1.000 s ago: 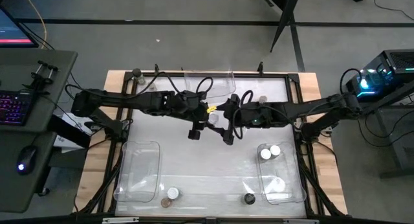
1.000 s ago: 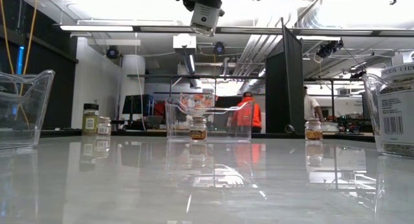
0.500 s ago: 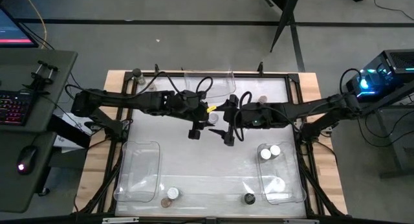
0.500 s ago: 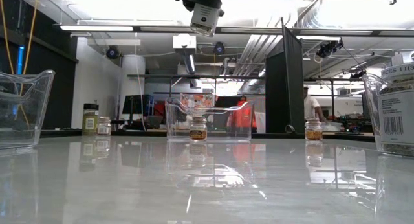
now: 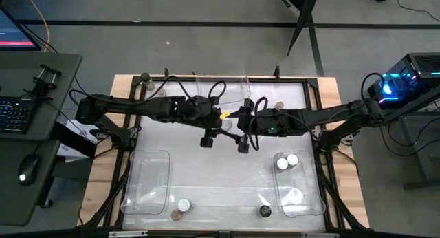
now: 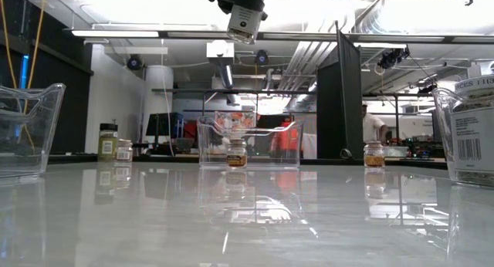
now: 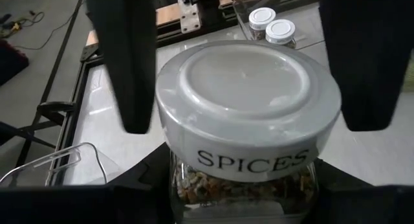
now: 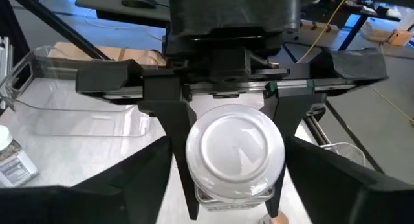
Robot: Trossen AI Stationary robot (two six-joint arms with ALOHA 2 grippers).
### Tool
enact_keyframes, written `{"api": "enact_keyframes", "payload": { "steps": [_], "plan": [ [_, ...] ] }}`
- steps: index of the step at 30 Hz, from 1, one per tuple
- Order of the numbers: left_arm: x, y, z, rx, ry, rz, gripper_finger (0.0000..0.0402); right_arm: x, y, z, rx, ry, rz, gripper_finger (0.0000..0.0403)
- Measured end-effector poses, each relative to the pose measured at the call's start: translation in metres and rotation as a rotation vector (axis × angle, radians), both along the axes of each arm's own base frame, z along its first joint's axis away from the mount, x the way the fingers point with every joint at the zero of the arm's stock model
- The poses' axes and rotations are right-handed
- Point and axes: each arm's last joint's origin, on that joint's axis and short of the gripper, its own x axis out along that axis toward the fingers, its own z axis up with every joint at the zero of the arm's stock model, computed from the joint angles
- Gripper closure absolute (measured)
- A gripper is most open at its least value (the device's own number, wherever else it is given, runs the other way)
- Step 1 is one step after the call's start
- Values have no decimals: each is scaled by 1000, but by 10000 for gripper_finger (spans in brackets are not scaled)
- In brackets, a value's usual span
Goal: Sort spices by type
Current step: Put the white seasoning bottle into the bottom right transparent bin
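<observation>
— Right gripper (image 5: pixel 240 139) is standing narrower than a second ago, isn't it?
— Yes, its fingers are drawing in, but they are still sitting apart on either side of the white-lidded spice jar (image 7: pixel 246 101), not touching it.
— Who is holding that jar?
— The left gripper (image 5: pixel 221 128) is clamping it high above the middle of the table (image 5: pixel 206 190), lid facing the right gripper.
— Others?
— Two white-lidded jars (image 5: pixel 287 161) are standing in the clear bin (image 5: pixel 302 197) on the right.

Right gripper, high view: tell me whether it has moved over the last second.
No. The right gripper has stayed in place, and its fingers have narrowed around the white-lidded jar that the left gripper holds.
</observation>
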Motion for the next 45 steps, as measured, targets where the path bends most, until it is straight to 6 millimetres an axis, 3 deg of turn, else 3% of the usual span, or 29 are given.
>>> {"api": "enact_keyframes", "payload": {
  "steps": [4,12,16,22,30,38,45],
  "plan": [
    [0,1,0,0,0,2,229,0,0,0,-6,1,2,153],
    [0,1,0,0,-1,1,229,0,0,1,-4,-5,3,165],
    [0,1,0,1,0,1,229,0,0,1,-1,-6,-1,202],
    [0,-1,0,16,1,-12,226,0,0,1,-3,-6,-2,204],
    [-1,-1,1,29,-1,-4,114,0,0,-1,3,4,-4,204],
    [-33,10,14,53,105,67,100,-10,-3,-5,-9,101,-48,204],
    [-78,22,28,-102,93,199,106,-51,0,2,152,226,-116,204]
  ]
}}
